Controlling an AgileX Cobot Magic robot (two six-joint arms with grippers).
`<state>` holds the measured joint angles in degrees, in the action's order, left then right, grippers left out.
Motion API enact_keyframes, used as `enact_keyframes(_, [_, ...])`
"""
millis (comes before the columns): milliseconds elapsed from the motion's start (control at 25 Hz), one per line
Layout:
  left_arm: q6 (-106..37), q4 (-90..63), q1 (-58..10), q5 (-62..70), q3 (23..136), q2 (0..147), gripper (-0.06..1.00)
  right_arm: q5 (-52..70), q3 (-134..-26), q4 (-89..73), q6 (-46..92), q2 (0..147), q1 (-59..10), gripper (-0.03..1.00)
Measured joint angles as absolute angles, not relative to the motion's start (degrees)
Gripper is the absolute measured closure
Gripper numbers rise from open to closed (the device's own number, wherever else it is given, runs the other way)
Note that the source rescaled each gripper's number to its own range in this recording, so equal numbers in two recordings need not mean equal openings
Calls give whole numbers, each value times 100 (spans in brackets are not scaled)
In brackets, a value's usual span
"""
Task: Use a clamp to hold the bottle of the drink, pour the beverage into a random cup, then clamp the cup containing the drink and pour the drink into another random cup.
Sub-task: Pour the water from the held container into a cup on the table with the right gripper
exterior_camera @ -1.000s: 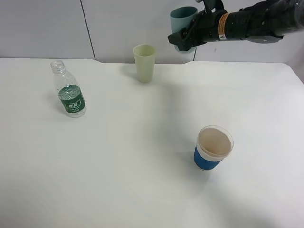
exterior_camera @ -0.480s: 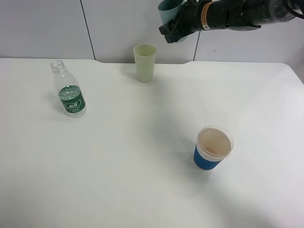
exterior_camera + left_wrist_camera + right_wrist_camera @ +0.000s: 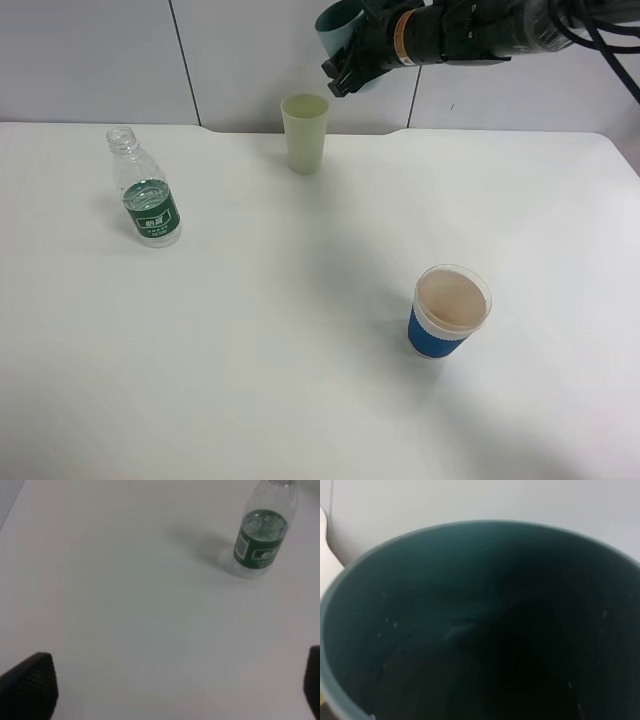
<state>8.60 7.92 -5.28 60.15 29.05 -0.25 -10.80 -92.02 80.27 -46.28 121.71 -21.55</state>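
Now the right hand (image 3: pixel 345 62) is clamped tight on the teal tumbler (image 3: pixel 333 20) and holds it tilted in the air, above and a little to the right of the pale yellow-green tumbler (image 3: pixel 304 130), which stands upright at the back of the surface (image 3: pixel 300 400). Over on the left the bottle (image 3: pixel 147 195) stands uncapped. The left hand (image 3: pixel 172 687) hangs near it, spread wide and holding nothing. A blue-sleeved paper cup (image 3: pixel 448 312) sits well apart.

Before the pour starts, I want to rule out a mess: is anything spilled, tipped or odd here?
Nothing looks spilled on the table. The bottle, pale yellow-green tumbler and paper cup stand upright. Only the teal tumbler is tilted, held in the air by the right pincer, which suits pouring.
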Motion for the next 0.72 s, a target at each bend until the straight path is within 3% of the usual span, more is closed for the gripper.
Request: enact_keyframes(720, [860, 792, -528, 6015, 2905, -25, -5, -164, -9432, 8506, -4288, 12375, -2460, 97])
